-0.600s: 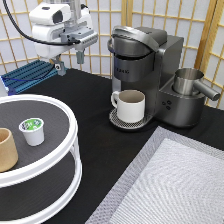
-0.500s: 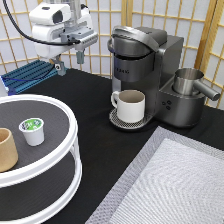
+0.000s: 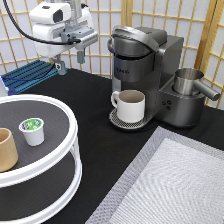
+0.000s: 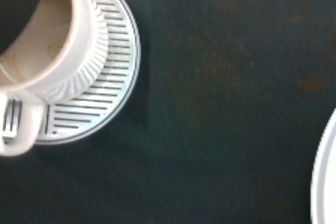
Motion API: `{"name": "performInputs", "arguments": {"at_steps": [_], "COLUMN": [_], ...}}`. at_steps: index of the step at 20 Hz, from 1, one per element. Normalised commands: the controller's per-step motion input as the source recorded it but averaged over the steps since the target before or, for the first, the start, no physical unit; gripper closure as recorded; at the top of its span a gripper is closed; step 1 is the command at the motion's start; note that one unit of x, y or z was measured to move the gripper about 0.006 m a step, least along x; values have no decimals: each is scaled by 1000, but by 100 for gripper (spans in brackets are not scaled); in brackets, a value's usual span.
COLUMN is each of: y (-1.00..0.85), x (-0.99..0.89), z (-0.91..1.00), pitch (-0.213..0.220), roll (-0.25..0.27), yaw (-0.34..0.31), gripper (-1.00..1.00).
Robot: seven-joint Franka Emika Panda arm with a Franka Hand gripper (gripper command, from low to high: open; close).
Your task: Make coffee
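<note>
While I hang high over the black table [image 3: 95,105] at about eleven o'clock in the exterior view, my gripper [image 3: 69,61] is empty, its two fingers spread apart with nothing between them and well clear of everything below. The coffee [image 3: 32,131], a small white pod with a green-and-white foil top, stands upright on the upper tier of the round white stand [image 3: 70,145] at about eight o'clock, just beside the tan cup [image 3: 7,149] but apart from it, and well apart from me. Near the middle, the cream mug [image 3: 131,105] sits on the drip grate [image 3: 117,120] under the coffee machine [image 3: 145,70], whose lid looks closed; a steel pitcher [image 3: 189,82] stands at three o'clock and a grey mat [image 3: 175,185] lies at five o'clock. So I judge nothing of the task is done yet. From my wrist view I look straight down on the mug [image 4: 45,55] and its ribbed grate [image 4: 97,100] on dark tabletop, with a sliver of the stand's white rim [image 4: 326,170] at the edge; the pod is not in sight here. To take it well, I judge I should come down centred over it, fingers straddling its sides below the foil rim, keeping off the tan cup.
</note>
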Motion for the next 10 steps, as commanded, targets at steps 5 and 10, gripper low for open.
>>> {"name": "performInputs", "arguments": {"at_steps": [5,10], "y": [-124,-207], "x": [811,815], "z": [662,699], "pitch": [134,134], "roll": [53,75], "yaw": [-33,-37], "gripper": [-100,-100]}}
